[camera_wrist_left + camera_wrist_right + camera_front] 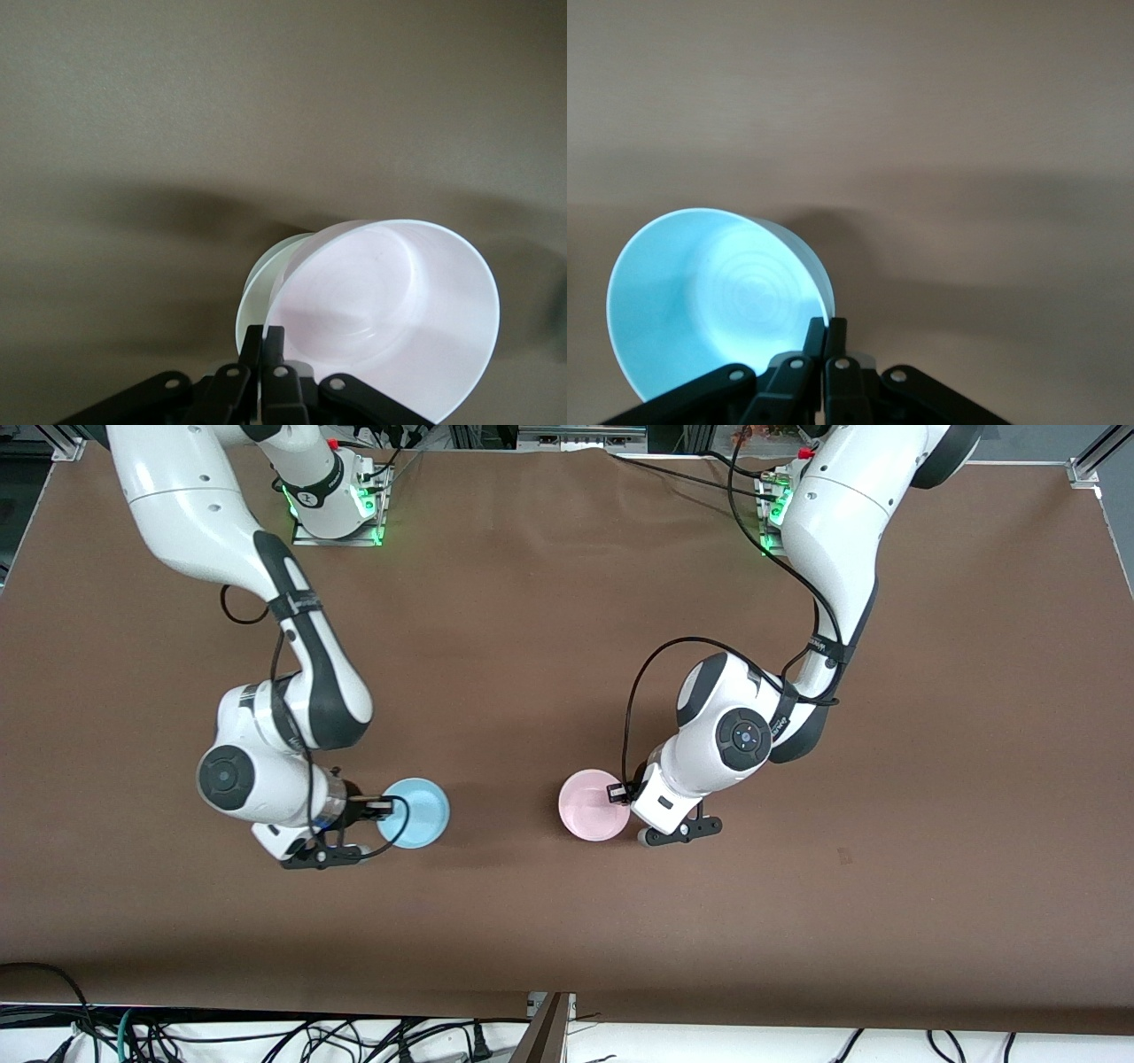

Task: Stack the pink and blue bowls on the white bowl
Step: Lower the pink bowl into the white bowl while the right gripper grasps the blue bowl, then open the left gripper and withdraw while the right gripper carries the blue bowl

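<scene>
My left gripper (pixel 620 793) (pixel 272 332) is shut on the rim of the pale pink bowl (pixel 592 804) (pixel 390 310). That bowl hangs tilted near the table's middle. A white bowl's rim (pixel 257 288) shows as a crescent right beside the pink bowl, which hides the rest of it. My right gripper (pixel 385 808) (pixel 826 323) is shut on the rim of the light blue bowl (pixel 415 812) (pixel 709 301). The blue bowl is also tilted and sits toward the right arm's end. A stretch of bare cloth separates the blue and pink bowls.
A brown cloth (pixel 532 646) covers the whole table. The arm bases (pixel 337 509) (pixel 775 509) stand along the edge farthest from the front camera. Cables and a frame post (pixel 545 1027) run below the nearest edge.
</scene>
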Robot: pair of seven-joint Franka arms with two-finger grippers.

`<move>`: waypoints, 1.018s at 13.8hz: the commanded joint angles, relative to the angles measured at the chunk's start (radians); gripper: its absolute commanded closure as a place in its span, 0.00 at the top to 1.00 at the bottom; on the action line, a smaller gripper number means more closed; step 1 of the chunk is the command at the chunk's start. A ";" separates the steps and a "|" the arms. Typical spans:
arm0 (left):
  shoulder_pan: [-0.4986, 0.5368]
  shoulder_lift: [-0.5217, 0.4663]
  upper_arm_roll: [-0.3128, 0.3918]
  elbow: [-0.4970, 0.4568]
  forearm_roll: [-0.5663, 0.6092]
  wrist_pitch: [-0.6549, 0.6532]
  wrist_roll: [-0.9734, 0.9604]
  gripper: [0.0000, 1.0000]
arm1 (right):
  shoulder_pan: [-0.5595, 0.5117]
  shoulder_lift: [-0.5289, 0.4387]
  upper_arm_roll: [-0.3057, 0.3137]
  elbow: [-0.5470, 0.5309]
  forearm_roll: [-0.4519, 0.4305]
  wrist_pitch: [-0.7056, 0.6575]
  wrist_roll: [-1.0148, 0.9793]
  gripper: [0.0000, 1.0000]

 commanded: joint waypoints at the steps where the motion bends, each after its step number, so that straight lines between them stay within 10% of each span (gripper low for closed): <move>1: -0.005 0.000 0.005 -0.002 0.025 -0.014 0.001 0.00 | 0.053 0.002 0.005 0.027 0.009 -0.018 0.139 0.00; 14: -0.014 0.023 0.005 -0.017 0.023 -0.003 -0.008 0.00 | 0.057 0.008 0.002 0.015 0.010 -0.023 0.159 0.00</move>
